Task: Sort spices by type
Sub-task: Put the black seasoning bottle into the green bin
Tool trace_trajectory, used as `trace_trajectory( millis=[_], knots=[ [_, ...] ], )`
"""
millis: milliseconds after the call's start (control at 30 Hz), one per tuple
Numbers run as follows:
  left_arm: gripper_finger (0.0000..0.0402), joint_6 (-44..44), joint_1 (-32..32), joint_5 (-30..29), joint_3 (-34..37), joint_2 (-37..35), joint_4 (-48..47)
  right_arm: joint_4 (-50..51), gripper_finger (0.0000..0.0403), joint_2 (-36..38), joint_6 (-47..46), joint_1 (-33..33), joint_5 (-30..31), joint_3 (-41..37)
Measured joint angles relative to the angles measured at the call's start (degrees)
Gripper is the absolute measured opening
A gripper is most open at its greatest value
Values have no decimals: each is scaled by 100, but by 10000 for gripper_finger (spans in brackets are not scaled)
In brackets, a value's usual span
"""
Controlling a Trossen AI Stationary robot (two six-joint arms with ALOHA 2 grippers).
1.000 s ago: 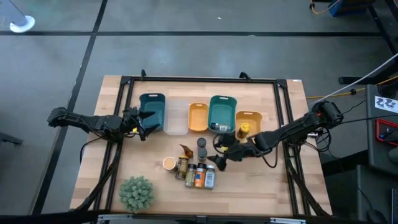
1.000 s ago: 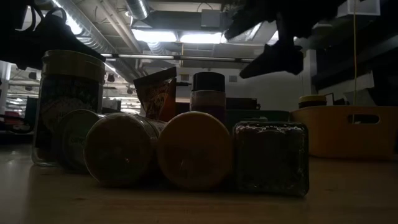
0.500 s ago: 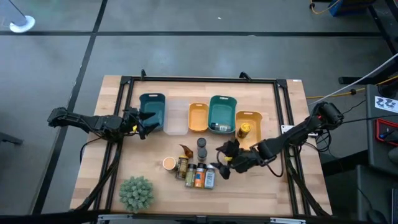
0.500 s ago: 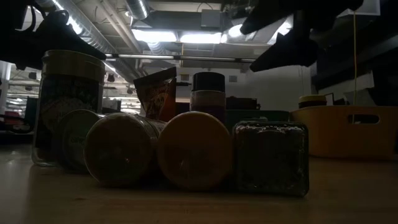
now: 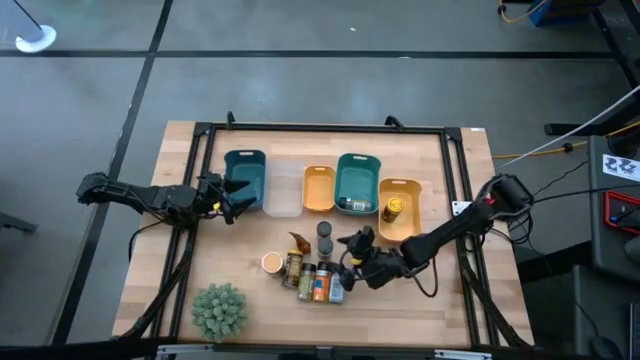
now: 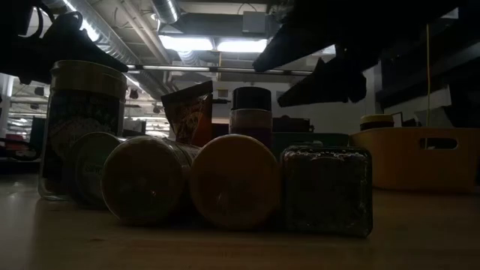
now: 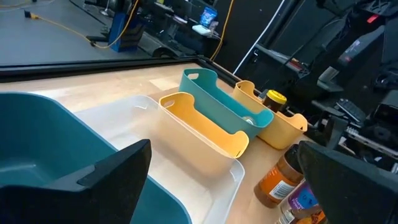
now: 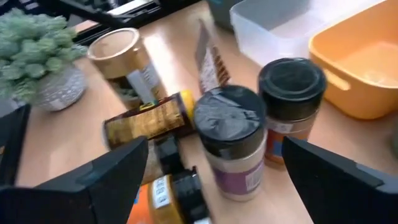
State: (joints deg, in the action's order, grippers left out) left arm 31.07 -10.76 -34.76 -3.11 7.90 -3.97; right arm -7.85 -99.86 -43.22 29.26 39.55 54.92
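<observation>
The spices point(image 5: 312, 270) stand and lie in a cluster on the table's near middle. It holds two upright dark-lidded jars point(image 8: 231, 134), a gold-lidded jar point(image 8: 122, 53), the brown-orange packet point(image 8: 208, 59) and several bottles lying on their sides point(image 6: 232, 180). One yellow-lidded jar point(image 5: 392, 208) stands in the rightmost orange tray. My right gripper point(image 5: 352, 256) hangs open just right of the cluster, its fingers pointing at the dark-lidded jars and touching nothing. My left gripper point(image 5: 232, 200) waits open at the near end of the left teal tray point(image 5: 245, 180).
A row of trays lies along the far middle: teal, clear point(image 5: 283, 188), orange point(image 5: 318, 188), teal point(image 5: 355, 180), orange point(image 5: 402, 190). A green bushy plant point(image 5: 219, 308) stands near the front edge, left of the spices. Bare wood shows to the right of my right gripper.
My right gripper has moved toward the table's near edge and then left toward the spice cluster, coming lower over it. The spices have not moved.
</observation>
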Motion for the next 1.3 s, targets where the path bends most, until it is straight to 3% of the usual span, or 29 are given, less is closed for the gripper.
trace_trajectory(
  millis=[500,867,1033,1300],
  knots=[
    [389,0,0,2,0,2,-6,43,367,-963,320,-2,755,684],
    [389,2,0,2,0,2,-7,165,362,-1013,289,-134,961,707],
    [389,0,0,2,0,2,-9,175,319,-1012,236,-212,892,707],
    [389,2,0,2,0,2,-9,173,205,-1005,270,-229,887,707]
  ],
)
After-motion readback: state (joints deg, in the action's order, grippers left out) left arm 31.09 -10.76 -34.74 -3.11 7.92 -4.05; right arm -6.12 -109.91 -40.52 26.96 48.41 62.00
